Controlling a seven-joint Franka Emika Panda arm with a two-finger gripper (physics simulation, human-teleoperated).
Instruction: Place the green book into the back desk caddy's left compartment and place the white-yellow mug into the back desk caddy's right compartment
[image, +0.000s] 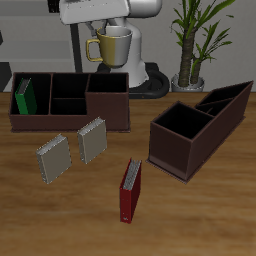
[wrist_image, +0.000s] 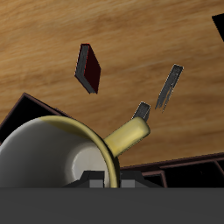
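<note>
My gripper (image: 107, 31) is shut on the rim of the white-yellow mug (image: 114, 45) and holds it in the air, above the back desk caddy (image: 70, 122) near its right compartment (image: 107, 98). In the wrist view the mug (wrist_image: 52, 157) fills the lower left of the frame above the gripper's fingers, its yellow handle (wrist_image: 131, 134) pointing outward. The green book (image: 24, 97) stands upright in the caddy's left compartment (image: 36, 100), the narrow end section. The right compartment holds nothing that I can see.
A second dark-brown caddy with a sloping rim (image: 200, 125) stands beside the back one. Two grey books (image: 53, 157) (image: 92, 140) and a red book (image: 130, 190) stand in front of it. A potted plant (image: 195, 40) stands at the back.
</note>
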